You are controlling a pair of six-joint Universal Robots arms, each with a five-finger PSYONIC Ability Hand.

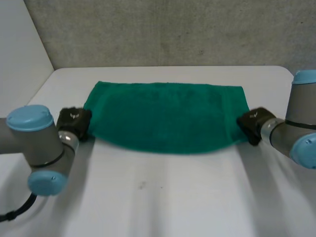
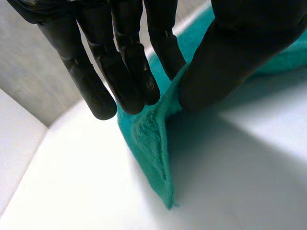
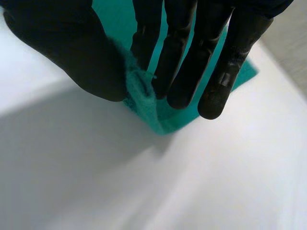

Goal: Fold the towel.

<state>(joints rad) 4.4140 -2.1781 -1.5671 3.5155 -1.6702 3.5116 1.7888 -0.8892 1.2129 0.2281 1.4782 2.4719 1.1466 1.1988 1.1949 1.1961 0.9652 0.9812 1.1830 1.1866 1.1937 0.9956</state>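
Observation:
A green towel (image 1: 165,116) lies spread across the far half of the white table (image 1: 163,197), its near edge lifted and sagging in the middle. My left hand (image 1: 74,122) holds the towel's near left corner; in the left wrist view its thumb (image 2: 230,62) and fingers (image 2: 129,76) pinch the cloth edge (image 2: 151,139). My right hand (image 1: 253,123) holds the near right corner; in the right wrist view the thumb (image 3: 86,57) and fingers (image 3: 177,67) pinch the towel (image 3: 144,98).
A grey wall (image 1: 168,32) stands behind the table. Bare table surface stretches from the towel to the near edge. Both arms come in from the near sides.

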